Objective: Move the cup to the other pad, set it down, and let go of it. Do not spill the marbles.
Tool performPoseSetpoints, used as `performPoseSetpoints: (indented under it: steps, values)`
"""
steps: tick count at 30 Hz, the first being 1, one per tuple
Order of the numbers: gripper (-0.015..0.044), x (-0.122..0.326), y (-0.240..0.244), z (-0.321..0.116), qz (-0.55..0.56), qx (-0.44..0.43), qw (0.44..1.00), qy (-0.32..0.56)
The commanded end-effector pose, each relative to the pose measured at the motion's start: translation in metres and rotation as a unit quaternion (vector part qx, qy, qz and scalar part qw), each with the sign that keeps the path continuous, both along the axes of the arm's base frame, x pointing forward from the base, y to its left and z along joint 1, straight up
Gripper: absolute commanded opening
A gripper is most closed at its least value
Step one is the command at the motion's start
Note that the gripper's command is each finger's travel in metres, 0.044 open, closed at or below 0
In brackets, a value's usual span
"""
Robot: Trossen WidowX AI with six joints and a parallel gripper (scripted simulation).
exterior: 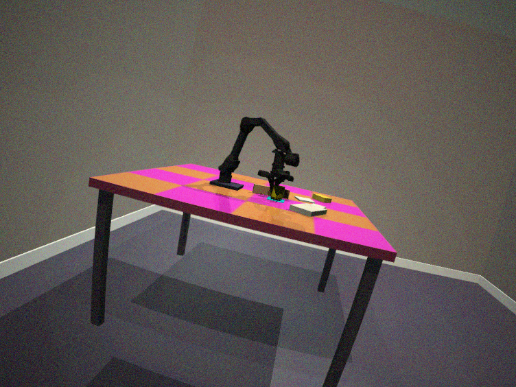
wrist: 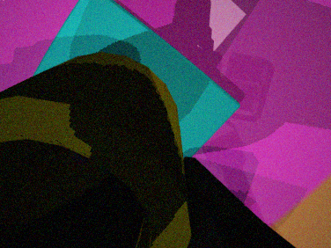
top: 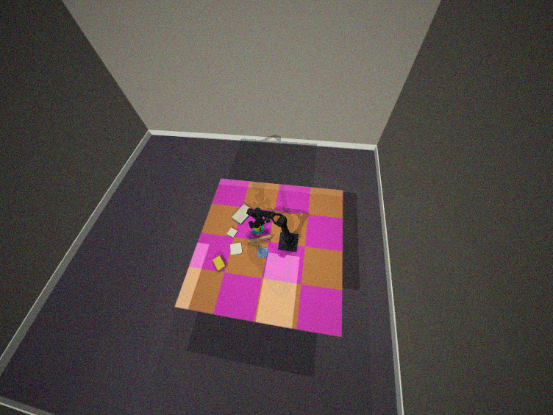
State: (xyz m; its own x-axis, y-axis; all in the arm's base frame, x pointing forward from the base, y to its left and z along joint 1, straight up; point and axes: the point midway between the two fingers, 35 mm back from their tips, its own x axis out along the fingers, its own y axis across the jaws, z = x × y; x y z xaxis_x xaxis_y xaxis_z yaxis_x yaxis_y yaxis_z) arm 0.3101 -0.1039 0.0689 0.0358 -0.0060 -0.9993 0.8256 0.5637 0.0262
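The olive-yellow cup (exterior: 277,192) is gripped upright between the closed jaws of the gripper (exterior: 275,187), low over the cyan pad (wrist: 176,76) on the checkered table (exterior: 200,200); its contents cannot be seen; a brown block (exterior: 261,189) lies just beside it.

- Plain grey walls (top: 250,67) meet a dark purple-grey floor (exterior: 416,333) along a white baseboard (top: 263,137).
- The counter (exterior: 350,237), checkered magenta and orange, stands on dark legs (exterior: 101,258).
- Its shadow (exterior: 216,291) falls on the floor beneath.
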Motion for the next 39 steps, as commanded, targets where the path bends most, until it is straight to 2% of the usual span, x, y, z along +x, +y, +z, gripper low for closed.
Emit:
performPoseSetpoints:
  steps: [1, 9, 15, 39]
  values:
    - [0.0, 0.0, 0.0, 0.0, 0.0, 0.0, 1.0, 0.0]
    - [0.0, 0.0, 0.0, 0.0, 0.0, 0.0, 1.0, 0.0]
    - [0.0146, 0.0, 0.0, 0.0, 0.0, 0.0, 1.0, 0.0]
    - [0.0146, 0.001, 0.0, 0.021, 0.001, 0.0, 1.0, 0.001]
